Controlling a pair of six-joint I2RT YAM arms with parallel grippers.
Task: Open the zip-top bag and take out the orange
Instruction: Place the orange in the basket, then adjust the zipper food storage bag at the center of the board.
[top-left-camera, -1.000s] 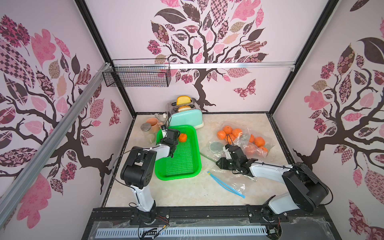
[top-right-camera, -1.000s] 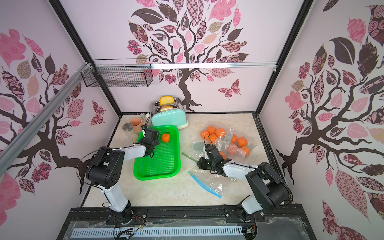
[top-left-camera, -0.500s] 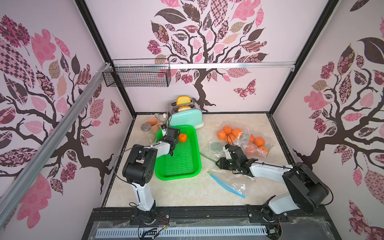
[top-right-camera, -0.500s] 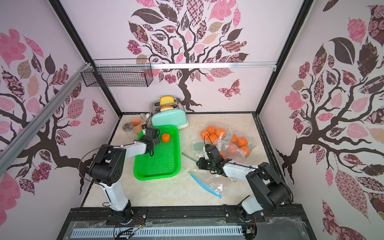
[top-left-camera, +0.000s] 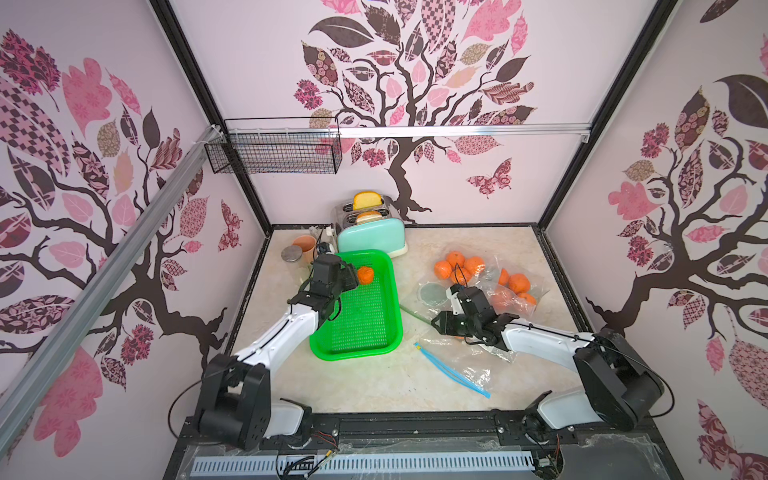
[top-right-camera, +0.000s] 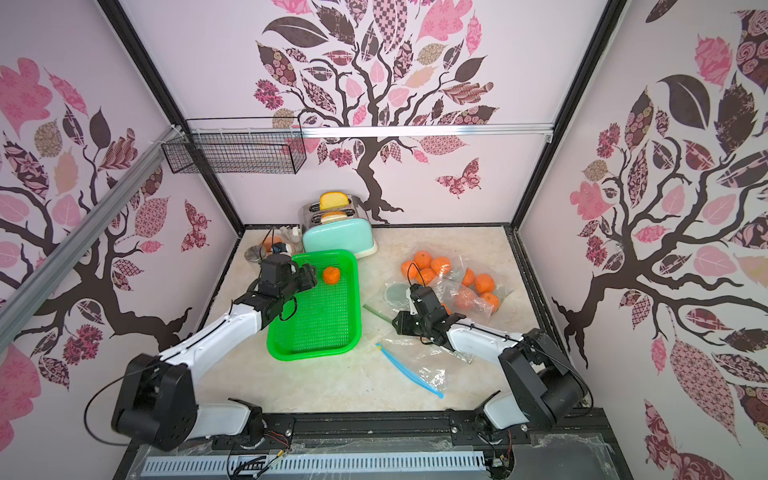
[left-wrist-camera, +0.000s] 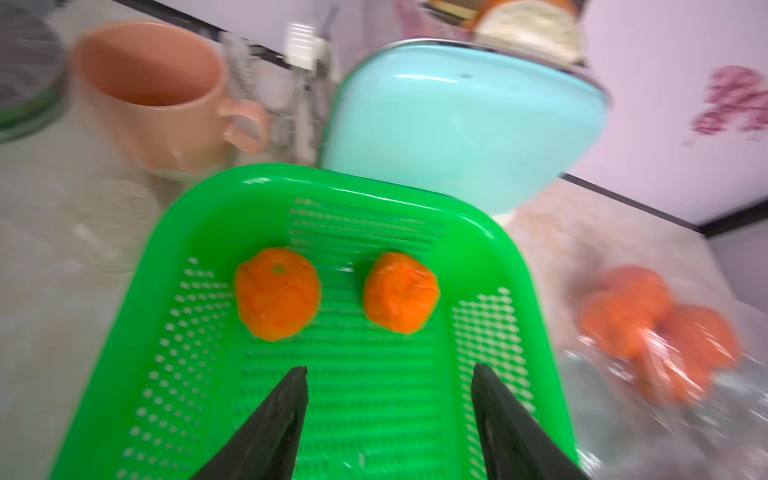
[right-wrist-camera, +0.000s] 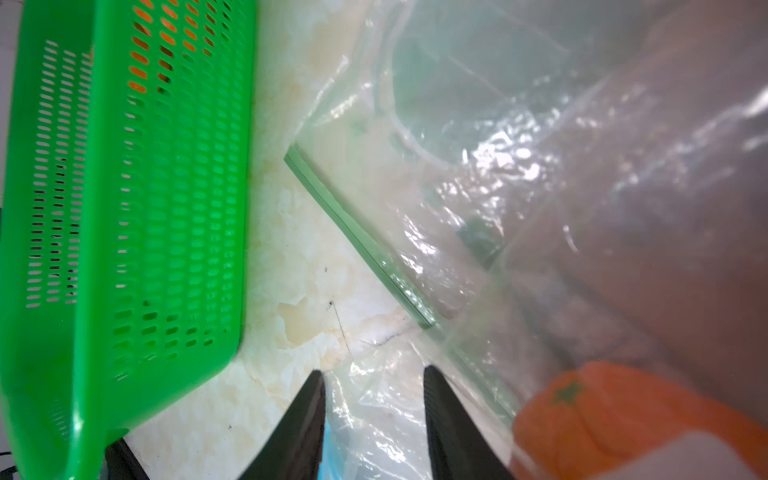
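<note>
My left gripper hangs open and empty over the green basket. Just beyond its fingertips two oranges lie side by side in the basket. In both top views only one orange shows beside the left gripper. My right gripper is low over the clear zip-top bag, jaws apart with crumpled film between them. An orange sits inside the plastic beside one finger. A green zip strip runs across ahead.
A mint toaster, a peach mug and a lidded jar stand behind the basket. More bagged oranges and a cluster of oranges lie at the right. A blue-zipped bag lies near the front.
The left wrist has risen clearly above the basket. The orange in the basket and the right arm stay in place.
</note>
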